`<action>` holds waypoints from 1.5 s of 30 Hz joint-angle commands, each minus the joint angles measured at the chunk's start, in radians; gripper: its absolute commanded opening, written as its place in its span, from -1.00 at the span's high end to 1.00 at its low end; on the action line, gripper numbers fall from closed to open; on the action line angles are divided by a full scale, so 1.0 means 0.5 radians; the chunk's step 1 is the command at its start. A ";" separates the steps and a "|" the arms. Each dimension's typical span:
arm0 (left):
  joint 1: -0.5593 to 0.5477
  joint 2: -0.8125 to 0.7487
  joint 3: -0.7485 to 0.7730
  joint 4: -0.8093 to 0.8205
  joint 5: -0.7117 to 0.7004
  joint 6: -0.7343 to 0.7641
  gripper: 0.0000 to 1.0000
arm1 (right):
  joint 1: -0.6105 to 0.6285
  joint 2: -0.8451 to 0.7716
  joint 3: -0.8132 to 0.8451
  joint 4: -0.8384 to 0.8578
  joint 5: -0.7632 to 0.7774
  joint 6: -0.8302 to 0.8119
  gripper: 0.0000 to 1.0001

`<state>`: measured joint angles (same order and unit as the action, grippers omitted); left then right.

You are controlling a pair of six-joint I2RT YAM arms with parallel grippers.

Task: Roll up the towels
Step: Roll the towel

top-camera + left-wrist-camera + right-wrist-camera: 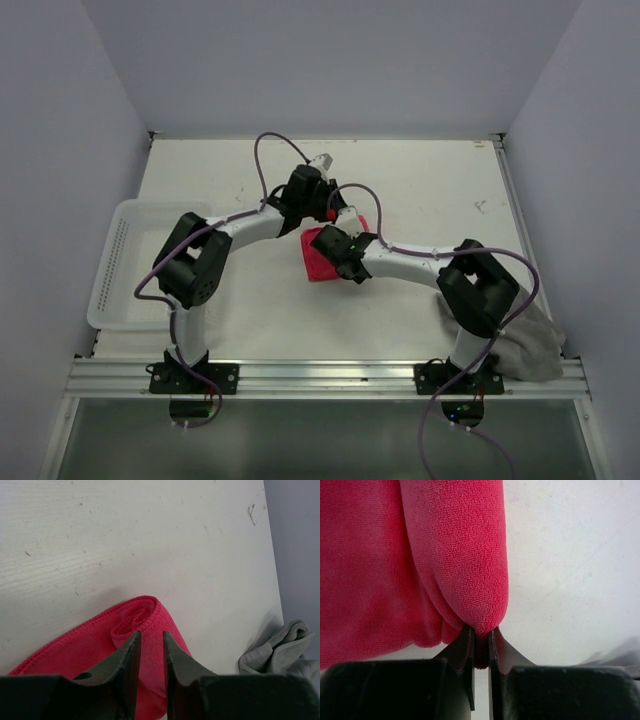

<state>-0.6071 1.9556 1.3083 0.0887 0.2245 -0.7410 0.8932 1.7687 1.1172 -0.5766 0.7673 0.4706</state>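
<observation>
Two pincers are meeting on the pink towel (pixel 322 264) at the centre of the worktop (pixel 430 190): the right pincer (pixel 481 631) is clenching a fold, probably to anchor it, the left pincer (pixel 151 636) is straddling the rolled end, grip unclear, while open room is lying toward 12 o'clock and the grey towel (pixel 532 350) is hanging off the 4 o'clock edge.

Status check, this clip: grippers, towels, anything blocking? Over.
Right gripper shut on pink towel. Left gripper jaws narrow at its rolled end, grip unclear. Grey towel crumpled, aside. Nothing blocking.
</observation>
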 commanded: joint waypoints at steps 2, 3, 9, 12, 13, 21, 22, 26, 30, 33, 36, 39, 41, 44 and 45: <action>-0.031 0.028 -0.045 0.280 0.134 -0.141 0.46 | 0.036 0.064 0.113 -0.068 0.147 0.025 1.00; -0.034 0.052 -0.046 0.301 0.155 -0.156 0.47 | 0.042 0.070 0.113 -0.062 0.134 0.028 1.00; -0.062 0.083 -0.147 0.463 0.207 -0.337 0.53 | 0.036 0.055 0.082 0.024 -0.007 0.084 1.00; -0.062 0.086 -0.223 0.540 0.214 -0.454 0.56 | 0.036 0.034 0.039 0.061 -0.065 0.136 1.00; -0.062 0.080 -0.239 0.562 0.205 -0.509 0.56 | 0.036 0.031 0.024 0.076 -0.071 0.169 1.00; -0.065 0.120 -0.325 0.758 0.229 -0.656 0.57 | 0.002 -0.034 -0.117 0.193 -0.197 0.283 1.00; -0.068 0.129 -0.322 0.755 0.229 -0.659 0.57 | -0.004 -0.049 -0.123 0.199 -0.203 0.298 1.00; -0.083 0.190 -0.346 0.768 0.198 -0.656 0.60 | -0.038 -0.092 -0.166 0.236 -0.249 0.323 1.00; -0.099 0.252 -0.365 0.810 0.177 -0.663 0.62 | -0.087 -0.141 -0.219 0.322 -0.347 0.332 1.00; -0.108 0.279 -0.352 0.768 0.128 -0.632 0.63 | -0.108 -0.153 -0.225 0.322 -0.375 0.335 1.00; -0.123 0.301 -0.313 0.688 0.076 -0.568 0.64 | -0.148 -0.187 -0.240 0.325 -0.427 0.332 1.00; -0.130 0.313 -0.303 0.639 0.051 -0.534 0.66 | -0.191 -0.242 -0.240 0.304 -0.504 0.326 0.88; -0.130 0.298 -0.297 0.563 0.005 -0.479 0.67 | -0.219 -0.285 -0.243 0.285 -0.571 0.320 0.71; -0.130 0.277 -0.300 0.513 -0.041 -0.408 0.67 | -0.301 -0.380 -0.262 0.282 -0.703 0.308 0.39; -0.130 0.270 -0.303 0.483 -0.062 -0.380 0.67 | -0.350 -0.408 -0.271 0.297 -0.800 0.305 0.20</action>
<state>-0.6647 2.0834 1.1481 0.4244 0.2550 -1.0138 0.7601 1.6360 0.9962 -0.4480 0.4931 0.6109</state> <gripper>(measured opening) 0.166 0.313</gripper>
